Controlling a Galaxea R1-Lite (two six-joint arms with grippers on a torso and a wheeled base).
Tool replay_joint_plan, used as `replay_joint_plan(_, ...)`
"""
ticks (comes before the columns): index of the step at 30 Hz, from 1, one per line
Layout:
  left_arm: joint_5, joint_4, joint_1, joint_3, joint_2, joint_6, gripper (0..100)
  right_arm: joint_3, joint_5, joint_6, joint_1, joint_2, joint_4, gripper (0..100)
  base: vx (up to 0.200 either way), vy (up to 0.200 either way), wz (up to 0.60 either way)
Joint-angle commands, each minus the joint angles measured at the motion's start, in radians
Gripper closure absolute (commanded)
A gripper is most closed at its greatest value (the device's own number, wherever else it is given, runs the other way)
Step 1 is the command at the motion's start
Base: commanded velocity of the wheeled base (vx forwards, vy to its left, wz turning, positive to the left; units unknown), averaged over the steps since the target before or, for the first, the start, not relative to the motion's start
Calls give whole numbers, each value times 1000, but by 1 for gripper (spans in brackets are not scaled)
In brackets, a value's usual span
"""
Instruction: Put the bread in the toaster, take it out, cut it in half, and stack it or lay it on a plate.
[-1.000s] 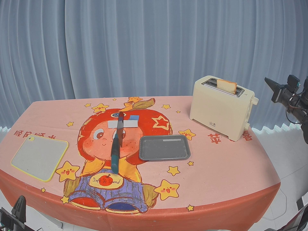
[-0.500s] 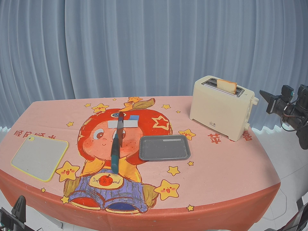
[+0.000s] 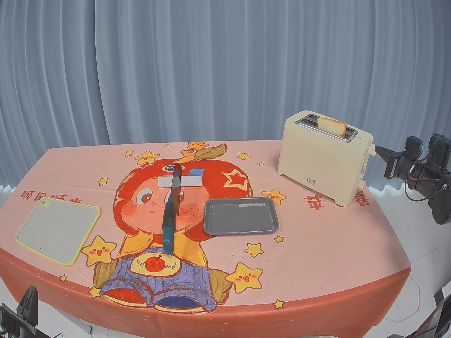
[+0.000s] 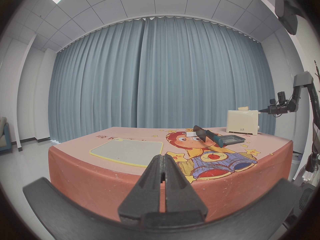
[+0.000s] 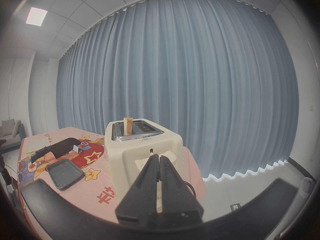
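The right gripper [image 5: 157,159], closed tight and empty, has its tip at the side lever [image 3: 370,149] of the cream two-slot toaster [image 3: 319,165], where the browned bread slice [image 3: 331,126] stands upright in a slot. Left of it lie a grey rectangular tray [image 3: 241,216], a teal-handled knife [image 3: 168,221] and a yellow-rimmed cutting board [image 3: 57,230]. The left gripper [image 4: 163,157], also closed and empty, sits off the table's [image 3: 329,259] near edge.

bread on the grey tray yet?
No, the bread stands in a slot of the toaster, well apart from the grey tray.
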Motion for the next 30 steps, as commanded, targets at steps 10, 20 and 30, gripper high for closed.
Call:
replay_joint_plan(10,0,0,0,18,-16,0,100,13,-1,-15,4,24,1,100,0,0,0)
replay_joint_plan(20,0,0,0,18,-16,0,100,25,-2,-16,2,29,1,100,0,0,0)
replay_joint_plan(30,0,0,0,18,-16,0,100,41,-4,-36,1,44,-1,100,0,0,0)
